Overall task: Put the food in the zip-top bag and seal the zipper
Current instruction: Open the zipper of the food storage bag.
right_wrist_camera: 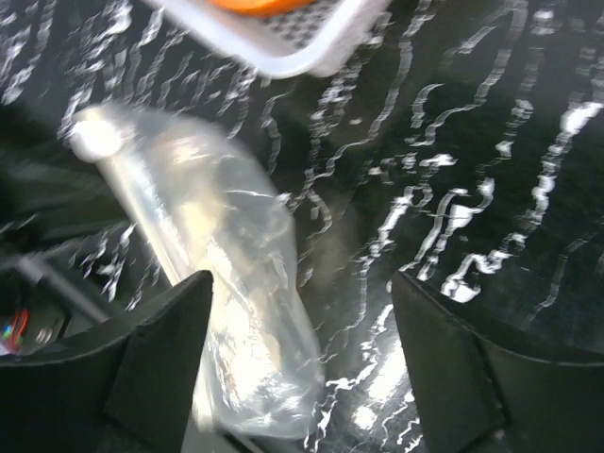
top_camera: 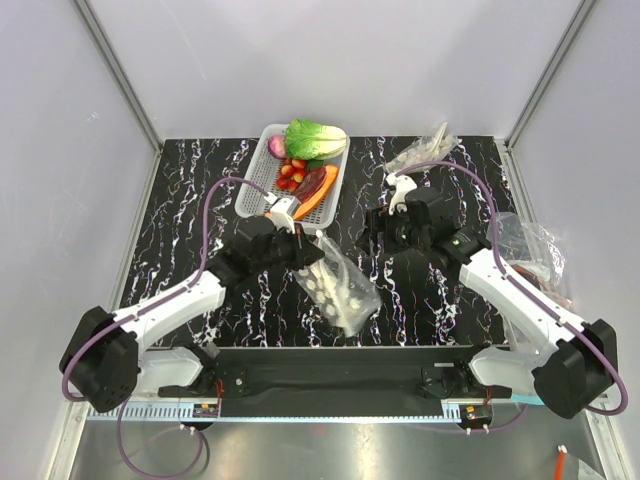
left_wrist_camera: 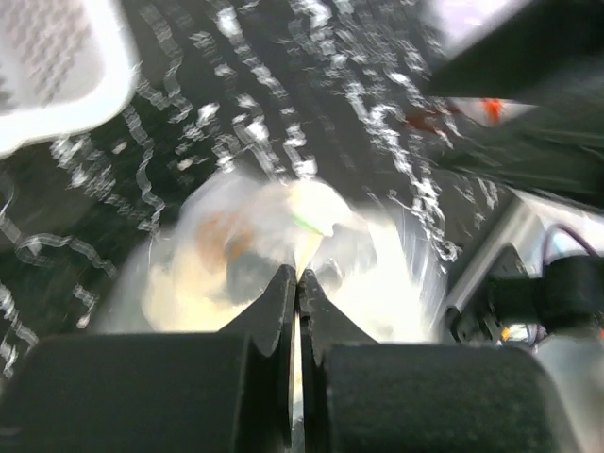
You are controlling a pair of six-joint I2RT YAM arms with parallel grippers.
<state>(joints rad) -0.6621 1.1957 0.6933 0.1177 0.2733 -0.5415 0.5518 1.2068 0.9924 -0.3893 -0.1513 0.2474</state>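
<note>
Left tool point(left_wrist_camera: 298, 276) pinches shut on the zip-top bag point(top_camera: 340, 285), while right tool point(right_wrist_camera: 302, 283) stands wide open nearby.

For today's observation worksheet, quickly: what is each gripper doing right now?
Left gripper: closed, pinching the edge of the zip-top bag.
Right gripper: open, holding nothing.

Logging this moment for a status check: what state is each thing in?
left gripper: shut on the zip-top bag.
right gripper: open, holding nothing.
zip-top bag: food inside; open or sealed, cannot tell.
other food: in the white basket, not bagged.
</note>
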